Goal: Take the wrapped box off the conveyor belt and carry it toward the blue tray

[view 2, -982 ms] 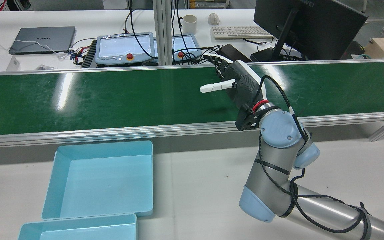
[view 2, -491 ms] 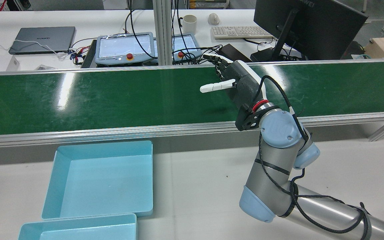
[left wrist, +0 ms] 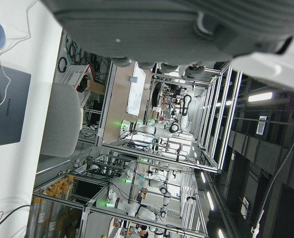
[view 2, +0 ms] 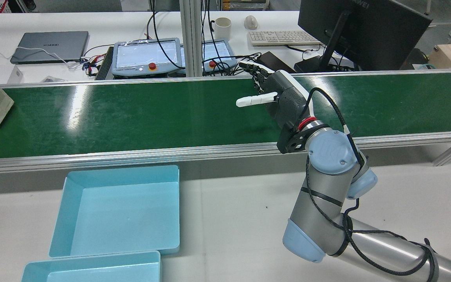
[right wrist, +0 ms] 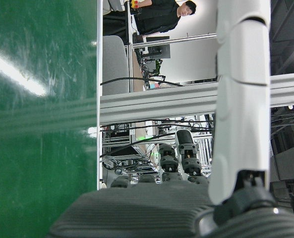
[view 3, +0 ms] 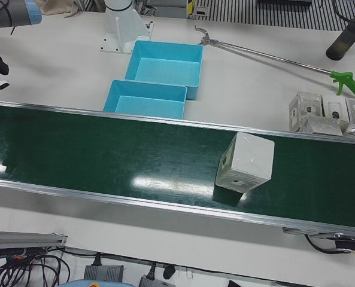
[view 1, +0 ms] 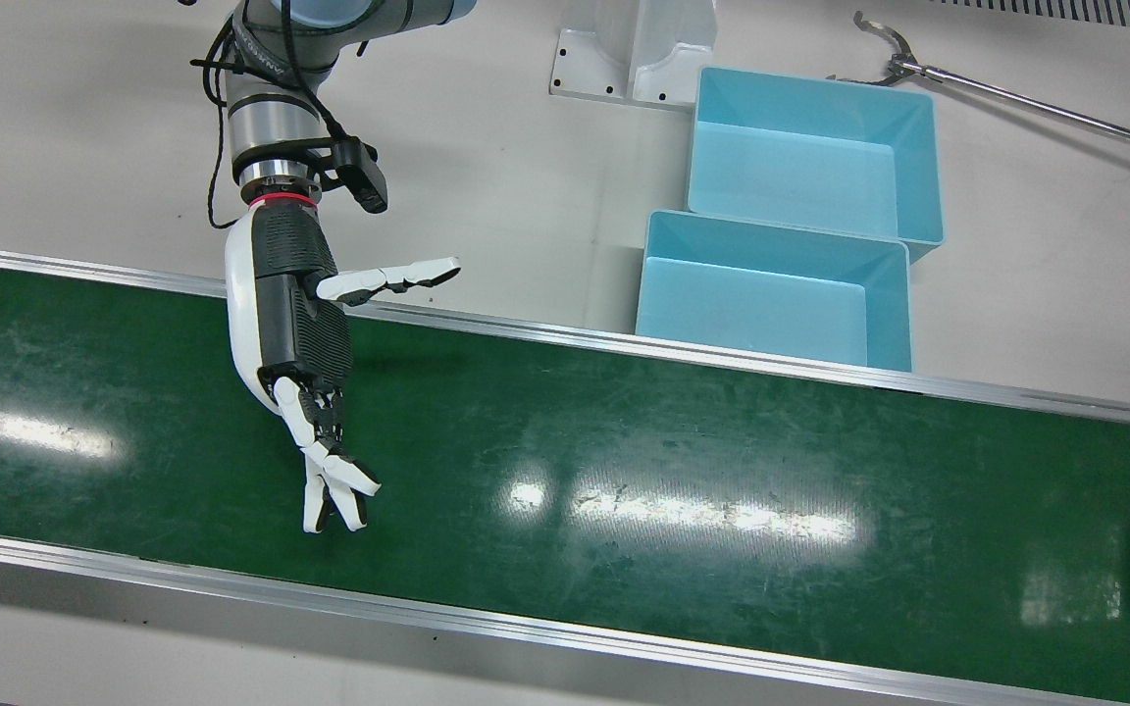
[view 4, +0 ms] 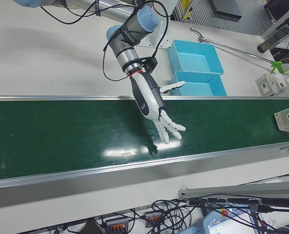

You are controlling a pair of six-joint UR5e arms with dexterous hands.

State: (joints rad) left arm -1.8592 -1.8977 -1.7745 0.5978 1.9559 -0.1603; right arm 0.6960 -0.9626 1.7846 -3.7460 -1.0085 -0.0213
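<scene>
Wrapped box (view 3: 245, 162) rides the belt

White, film-wrapped, tilted at mid-right on the glossy green conveyor belt (view 3: 117, 161); the right hand (view 1: 298, 333) hovers empty, fingers spread; blue tray (view 2: 118, 209) upper left.

On my white desk (view 1: 526, 167) sit two blue trays (view 1: 778, 294) touching each other, just beside the green conveyor belt (view 1: 624, 461). A long grabber tool (view 3: 273, 58) lies beyond them. The wrapped box (view 3: 245, 162) stands tilted on the belt, near more wrapped boxes (view 3: 324, 112) on the desk.
</scene>
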